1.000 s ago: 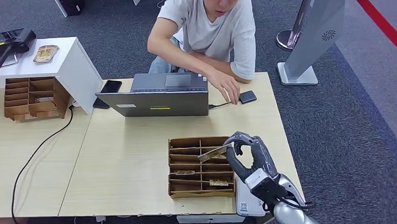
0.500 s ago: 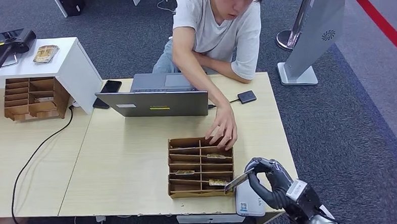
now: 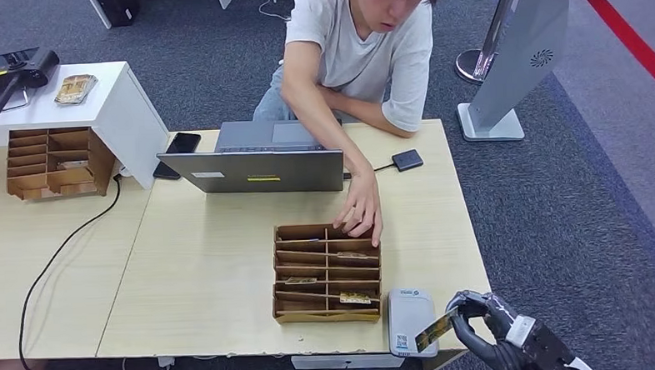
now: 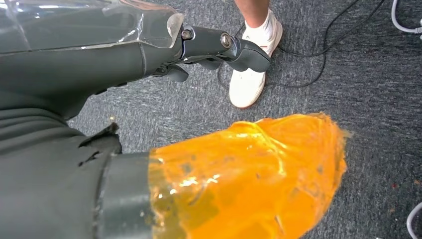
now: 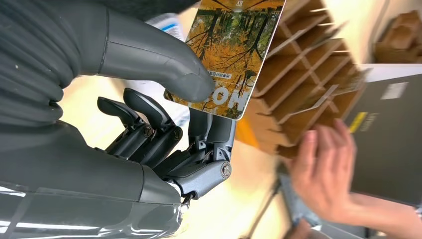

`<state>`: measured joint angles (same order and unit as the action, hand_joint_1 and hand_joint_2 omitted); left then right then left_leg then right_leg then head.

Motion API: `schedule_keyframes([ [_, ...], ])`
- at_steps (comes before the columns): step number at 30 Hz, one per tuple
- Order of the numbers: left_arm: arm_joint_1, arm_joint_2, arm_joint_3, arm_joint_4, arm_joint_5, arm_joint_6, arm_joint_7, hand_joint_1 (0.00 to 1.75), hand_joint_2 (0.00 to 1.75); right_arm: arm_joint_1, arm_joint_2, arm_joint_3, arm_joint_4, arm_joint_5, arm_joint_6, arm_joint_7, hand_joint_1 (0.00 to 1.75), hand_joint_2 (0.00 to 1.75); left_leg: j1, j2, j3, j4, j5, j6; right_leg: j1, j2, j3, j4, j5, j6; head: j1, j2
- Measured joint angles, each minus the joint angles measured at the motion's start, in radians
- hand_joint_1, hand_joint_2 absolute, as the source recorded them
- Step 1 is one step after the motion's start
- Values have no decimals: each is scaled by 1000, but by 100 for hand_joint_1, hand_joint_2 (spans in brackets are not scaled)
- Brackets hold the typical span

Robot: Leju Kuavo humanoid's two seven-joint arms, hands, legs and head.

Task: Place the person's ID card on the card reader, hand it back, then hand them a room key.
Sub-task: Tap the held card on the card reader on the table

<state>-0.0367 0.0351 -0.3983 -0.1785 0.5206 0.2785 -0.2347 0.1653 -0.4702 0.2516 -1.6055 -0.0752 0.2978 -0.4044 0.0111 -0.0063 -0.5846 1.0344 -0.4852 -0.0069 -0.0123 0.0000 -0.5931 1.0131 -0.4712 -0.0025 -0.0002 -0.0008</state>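
The right hand pinches an autumn-leaf printed room key card off the counter's front right corner, beside the white card reader, apparently ready to offer it.

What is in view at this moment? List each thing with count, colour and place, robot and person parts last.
table: one, pale wood, centre
laptop: one, grey, far side of table
card organiser: one, brown cardboard, near edge of table
second organiser: one, brown, under the white shelf at left
white shelf: one, far left
phone: one, black, left of laptop
card reader: one, white, right of the card organiser
small pad: one, dark, cabled, right of laptop
card: one, orange picture print, over the card reader's right edge
person's hand: on the card organiser's far right corner
right hand: dark grey, pinches the card
left hand: dark, over grey carpet
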Motion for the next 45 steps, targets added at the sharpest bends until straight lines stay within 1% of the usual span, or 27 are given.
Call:
schedule_keyframes([
  [8,0,0,0,0,4,0,-8,0,0,34,-108,-25,-5,2,15,60,175,175,0,0,0,0,0,0,0,0,0,0,0,0,0,0],
  [14,0,0,0,0,13,0,-9,0,0,28,-155,-21,-5,38,-12,108,175,175,0,0,0,0,0,0,0,0,0,0,0,0,0,0],
  [20,0,-1,0,0,18,0,-11,0,0,-7,-177,3,-6,74,-22,138,175,175,0,0,0,0,0,0,0,0,0,0,0,0,0,0],
  [26,-1,-2,0,0,20,-2,-14,0,0,-64,-187,41,-5,107,-20,165,175,175,0,0,0,0,0,0,0,0,0,0,0,0,0,0],
  [32,-1,-2,0,0,26,-3,-16,0,0,-136,-191,100,0,140,-26,186,175,175,0,1,0,0,0,0,0,1,0,0,0,0,0,0],
  [37,-1,-2,0,0,34,-3,-18,0,0,-197,-204,163,7,165,-45,207,175,175,0,1,0,0,0,0,0,0,0,0,0,0,0,0],
  [45,-1,-2,0,0,36,-6,-21,0,0,-243,-216,210,14,169,-46,211,175,175,0,0,0,0,0,0,0,0,0,0,0,0,0,0],
])
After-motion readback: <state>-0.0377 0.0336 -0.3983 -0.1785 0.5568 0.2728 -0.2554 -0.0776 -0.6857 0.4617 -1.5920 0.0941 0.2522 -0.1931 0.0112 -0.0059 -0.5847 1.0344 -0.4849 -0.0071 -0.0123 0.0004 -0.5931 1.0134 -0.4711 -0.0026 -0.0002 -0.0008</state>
